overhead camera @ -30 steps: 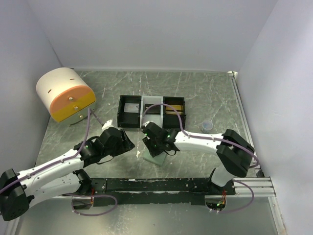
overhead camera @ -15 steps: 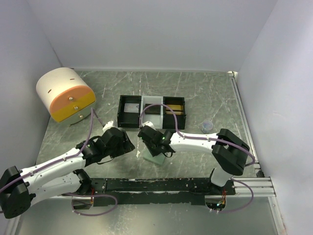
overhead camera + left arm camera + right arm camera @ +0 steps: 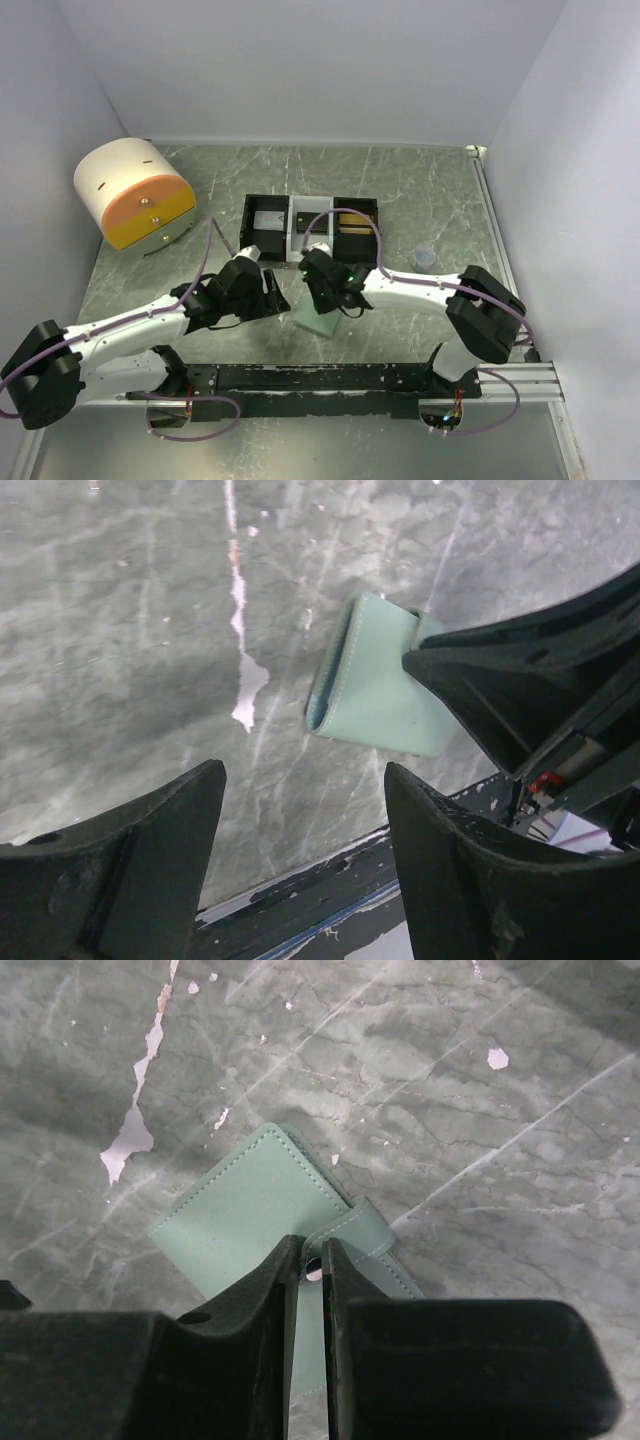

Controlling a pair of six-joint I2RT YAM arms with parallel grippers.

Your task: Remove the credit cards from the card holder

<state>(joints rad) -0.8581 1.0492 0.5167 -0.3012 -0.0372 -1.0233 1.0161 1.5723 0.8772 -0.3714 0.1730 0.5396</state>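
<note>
The sage-green card holder [image 3: 318, 321] lies folded shut on the marble table, just in front of the tray. In the right wrist view the card holder [image 3: 245, 1210] has its snap strap [image 3: 365, 1228] lifted, and my right gripper [image 3: 312, 1256] is shut on that strap, with the snap button showing between the fingertips. My left gripper [image 3: 276, 298] stands open just left of the holder, nothing between its fingers. The left wrist view shows the card holder [image 3: 372, 685] ahead of the open left gripper [image 3: 303, 780], with the right gripper on the holder's far end. The credit cards are hidden.
A black-and-white three-compartment tray [image 3: 268, 238] stands just behind the grippers. A white and orange drawer unit [image 3: 135, 192] sits at the back left. A small grey cap [image 3: 425, 257] lies to the right. A black rail [image 3: 320, 378] runs along the near edge.
My left arm has swung right, closer to the card holder, staying open. My right gripper has closed its jaws onto the holder's strap.
</note>
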